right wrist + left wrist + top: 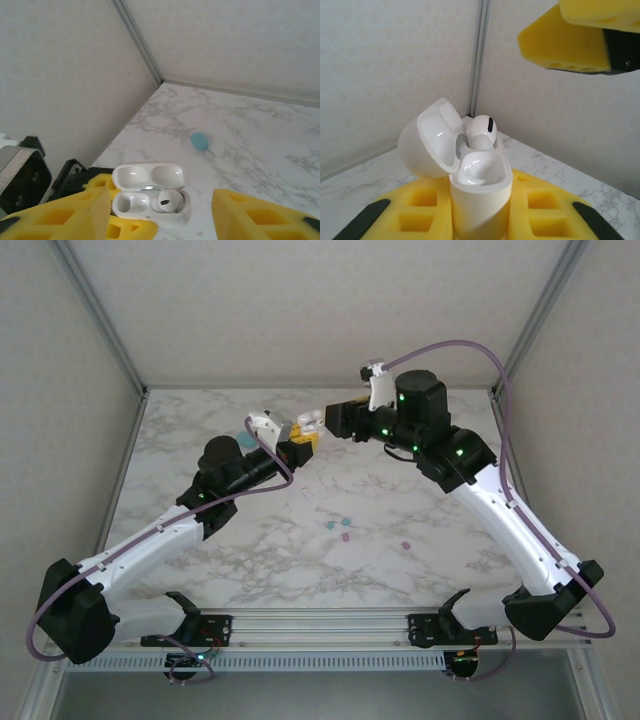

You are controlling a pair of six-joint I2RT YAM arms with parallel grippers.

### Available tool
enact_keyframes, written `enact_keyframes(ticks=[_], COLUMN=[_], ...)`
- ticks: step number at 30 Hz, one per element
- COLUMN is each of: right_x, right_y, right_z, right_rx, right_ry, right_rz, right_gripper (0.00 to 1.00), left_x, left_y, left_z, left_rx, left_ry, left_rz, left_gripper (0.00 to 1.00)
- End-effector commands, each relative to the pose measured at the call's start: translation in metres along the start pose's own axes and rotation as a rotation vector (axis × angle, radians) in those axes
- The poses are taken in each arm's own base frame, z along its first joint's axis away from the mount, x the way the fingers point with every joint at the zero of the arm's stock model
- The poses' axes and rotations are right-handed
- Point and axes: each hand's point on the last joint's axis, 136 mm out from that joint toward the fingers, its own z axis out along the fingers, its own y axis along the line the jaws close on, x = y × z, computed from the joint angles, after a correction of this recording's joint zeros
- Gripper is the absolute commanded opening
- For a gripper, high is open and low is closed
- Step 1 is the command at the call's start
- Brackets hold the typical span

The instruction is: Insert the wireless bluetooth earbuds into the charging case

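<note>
- The left gripper [293, 447] has its yellow foam pads clamped on a glossy white plastic charging case [481, 195] with its lid open, over the far middle of the marble table [250, 550].
- A white earbud [482, 131] sits in one socket of the case.
- The right gripper [312, 422] is just right of the case, with its fingers apart and nothing between them.
- Tiny teal and pink spots are on the table, nearer.

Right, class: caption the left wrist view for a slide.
Left gripper clamps the open white charging case with one white earbud seated inside.

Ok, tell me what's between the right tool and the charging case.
Nothing: left wrist view shows bare air between the right tool and the charging case.
</note>
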Motion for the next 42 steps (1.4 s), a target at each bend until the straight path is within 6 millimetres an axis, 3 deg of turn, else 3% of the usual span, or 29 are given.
enact_keyframes(ticks=[1,5,7,12,20,29,33,42], right_x=[-0.017,-0.006,0.009,0.06,0.143,0.221,0.246,0.28], right_y=[-0.033,-0.084,-0.108,-0.141,-0.138,-0.137,-0.131,-0.127], right_z=[-0.016,-0.027,-0.025,0.004,0.079,0.13,0.147,0.185], right_rx=[0.166,0.329,0.371,0.407,0.213,0.211,0.224,0.199], right_ry=[-0.091,-0.105,-0.073,0.134,0.561,0.89,0.993,1.075], right_rz=[0.068,0.207,0.268,0.331,0.366,0.166,0.048,-0.042], right_gripper=[0.54,0.48,0.47,0.48,0.49,0.5,0.5,0.5], left_x=[-0.021,-0.024,-0.028,-0.038,-0.051,-0.059,-0.064,-0.074], left_y=[-0.004,-0.001,0.0,0.0,-0.002,-0.003,-0.003,-0.005], left_z=[-0.008,-0.015,-0.021,-0.033,-0.046,-0.053,-0.058,-0.067], left_rx=[-0.011,-0.039,-0.058,-0.081,-0.102,-0.11,-0.119,-0.129], left_ry=[-0.045,-0.048,-0.059,-0.073,-0.1,-0.123,-0.133,-0.149], left_rz=[0.035,0.051,0.059,0.08,0.093,0.091,0.105,0.124], left_gripper=[0.13,0.13,0.13,0.13,0.13,0.13,0.13,0.13])
